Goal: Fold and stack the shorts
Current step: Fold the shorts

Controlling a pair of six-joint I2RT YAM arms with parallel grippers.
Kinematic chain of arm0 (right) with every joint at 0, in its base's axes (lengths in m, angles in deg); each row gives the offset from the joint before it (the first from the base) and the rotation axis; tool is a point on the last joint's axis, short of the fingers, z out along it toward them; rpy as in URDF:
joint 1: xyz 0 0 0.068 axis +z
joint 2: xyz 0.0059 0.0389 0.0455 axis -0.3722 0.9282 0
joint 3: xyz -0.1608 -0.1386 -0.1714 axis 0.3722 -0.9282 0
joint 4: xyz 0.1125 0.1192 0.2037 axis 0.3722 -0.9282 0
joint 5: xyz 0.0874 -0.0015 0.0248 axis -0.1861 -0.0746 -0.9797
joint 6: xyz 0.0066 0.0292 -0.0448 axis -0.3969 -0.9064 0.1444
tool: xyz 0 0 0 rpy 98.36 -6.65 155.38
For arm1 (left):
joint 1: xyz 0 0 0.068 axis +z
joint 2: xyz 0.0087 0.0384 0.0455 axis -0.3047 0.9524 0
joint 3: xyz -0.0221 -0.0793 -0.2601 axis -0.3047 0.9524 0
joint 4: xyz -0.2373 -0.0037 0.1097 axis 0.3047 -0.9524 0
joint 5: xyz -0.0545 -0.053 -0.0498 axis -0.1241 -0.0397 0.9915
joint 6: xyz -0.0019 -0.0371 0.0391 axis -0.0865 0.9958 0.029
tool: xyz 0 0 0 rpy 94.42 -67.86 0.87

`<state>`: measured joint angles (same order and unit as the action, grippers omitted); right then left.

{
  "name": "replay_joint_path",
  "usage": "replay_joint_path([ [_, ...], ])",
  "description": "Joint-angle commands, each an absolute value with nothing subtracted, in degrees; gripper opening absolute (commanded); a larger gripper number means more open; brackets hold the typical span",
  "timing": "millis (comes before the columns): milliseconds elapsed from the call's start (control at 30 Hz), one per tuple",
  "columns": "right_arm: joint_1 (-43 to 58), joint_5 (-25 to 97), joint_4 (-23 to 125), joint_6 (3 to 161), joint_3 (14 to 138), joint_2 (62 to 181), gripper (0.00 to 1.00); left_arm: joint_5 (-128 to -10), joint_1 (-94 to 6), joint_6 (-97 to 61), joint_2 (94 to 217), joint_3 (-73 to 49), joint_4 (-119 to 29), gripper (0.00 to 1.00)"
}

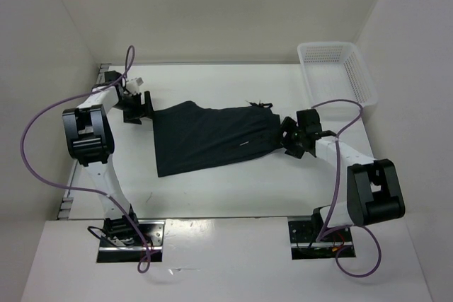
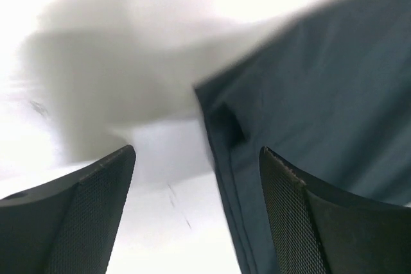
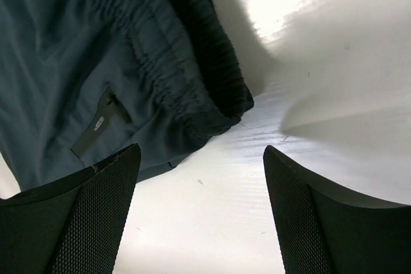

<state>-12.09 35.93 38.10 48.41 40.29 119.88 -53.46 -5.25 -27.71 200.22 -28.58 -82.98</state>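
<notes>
On the white desk (image 1: 233,192) the dark shorts (image 1: 212,139) lie flat between the arms. Our left tool (image 1: 145,107) and right tool (image 1: 287,137) stand spread and empty at either end. We judge the cloth light and limp, so we would pinch the gathered waistband (image 3: 192,75) and the hem corners.

A small tag (image 3: 97,124) on the shorts (image 3: 58,56) carries print too tiny to read

My top cam looks down from above-behind over the whole white table (image 1: 233,196). Wrist cams sit close, facing down; each shares one end of the dark navy cloth shorts (image 1: 212,136).
</notes>
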Motion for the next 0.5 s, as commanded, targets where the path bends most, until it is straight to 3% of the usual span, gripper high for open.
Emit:
replay_joint_path([
  [0,-11.83,36.01,45.33,42.5,38.88,120.38,0.82,-56.72,-6.4,-29.38,202.05,-29.08,-76.5,0.85],
  [133,-11.83,36.01,45.86,41.88,40.19,124.15,0.82,-56.73,-6.4,-29.38,203.11,-28.56,-74.45,0.85],
  [267,-11.83,36.54,47.36,40.39,40.2,126.61,0.8,-53.48,-6.93,-29.38,205.04,-29.08,-74.98,0.77],
  [467,-11.83,38.65,48.4,37.4,40.2,128.46,0.65,-50.84,-6.93,-29.38,206.18,-29.08,-76.21,0.49],
])
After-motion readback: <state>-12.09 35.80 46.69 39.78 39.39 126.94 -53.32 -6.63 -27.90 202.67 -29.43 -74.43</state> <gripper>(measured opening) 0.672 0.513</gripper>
